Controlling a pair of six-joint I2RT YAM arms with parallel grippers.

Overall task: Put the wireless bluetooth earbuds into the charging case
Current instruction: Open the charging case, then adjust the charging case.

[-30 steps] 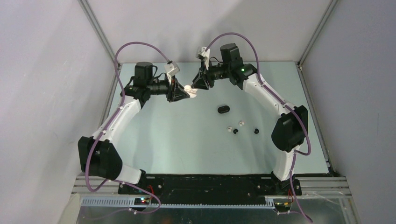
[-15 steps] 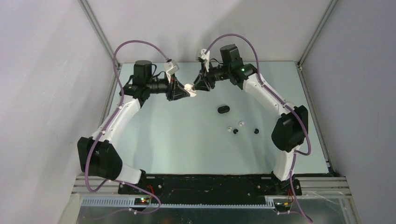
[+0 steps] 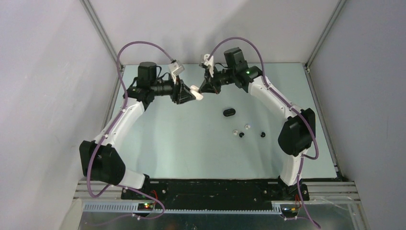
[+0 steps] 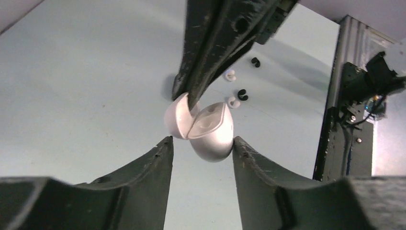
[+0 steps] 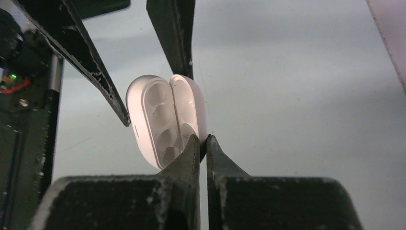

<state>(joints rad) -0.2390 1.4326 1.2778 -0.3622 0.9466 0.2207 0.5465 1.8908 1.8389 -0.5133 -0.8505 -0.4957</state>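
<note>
Case, open, centre frame: right gripper fully closed at its lid; left gripper flanks it, hold unclear; slack there could drop it.

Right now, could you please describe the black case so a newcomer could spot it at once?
On the pale table, look right of centre, just beyond the four scattered buds. The black case lies there: a dark pill, far bigger than the buds, and unlike the white case it rests on the table, unheld.
</note>
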